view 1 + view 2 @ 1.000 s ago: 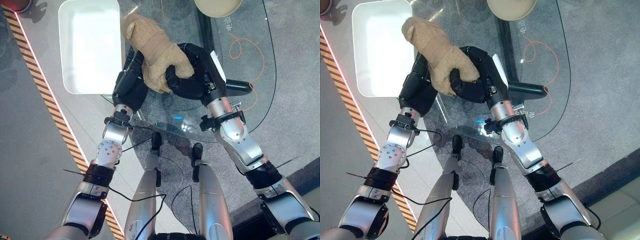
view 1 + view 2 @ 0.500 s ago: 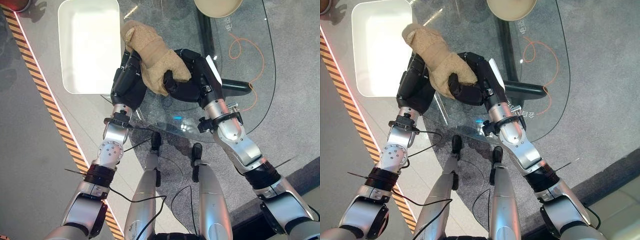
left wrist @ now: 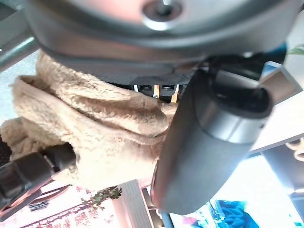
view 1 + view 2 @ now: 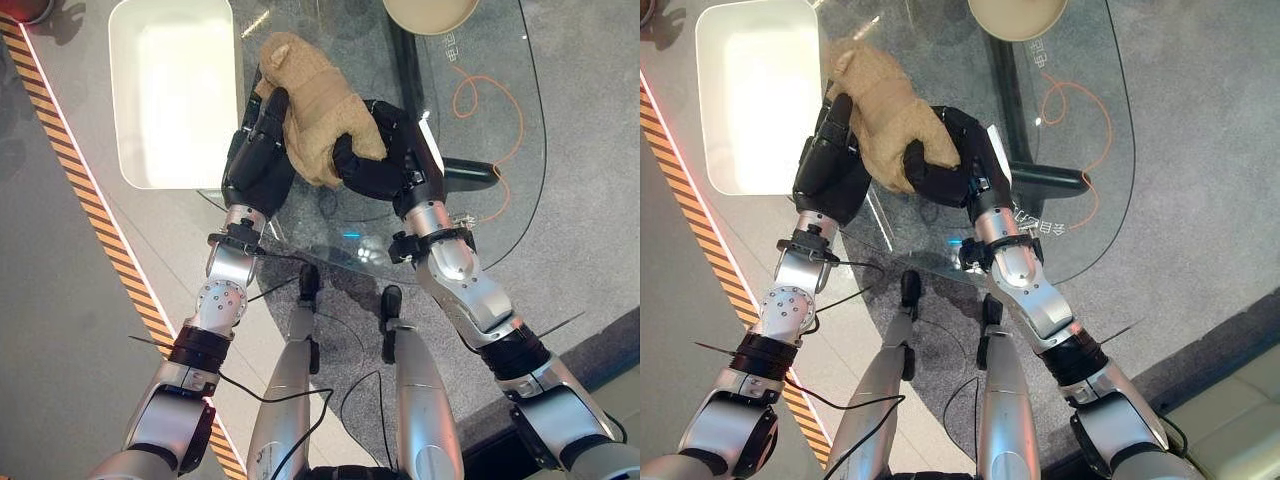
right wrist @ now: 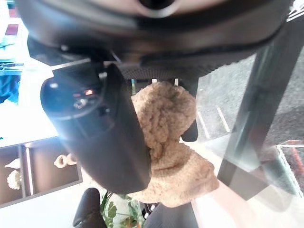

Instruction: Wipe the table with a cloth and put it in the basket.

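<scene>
Right now the tan cloth (image 4: 312,105) sits bunched in the upper middle of the frame, above the glass table (image 4: 480,150). The right robot hand (image 4: 375,160) has its fingers curled round the cloth's lower end; the left robot hand (image 4: 258,150) is open at its near side. The white basket (image 4: 170,170) lies at upper left, just beside them. With only the right hand's grip, the cloth could snag during release and land on the table short of the basket.

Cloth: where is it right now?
The cloth is held in the right hand above the glass table, right of the white basket.
</scene>
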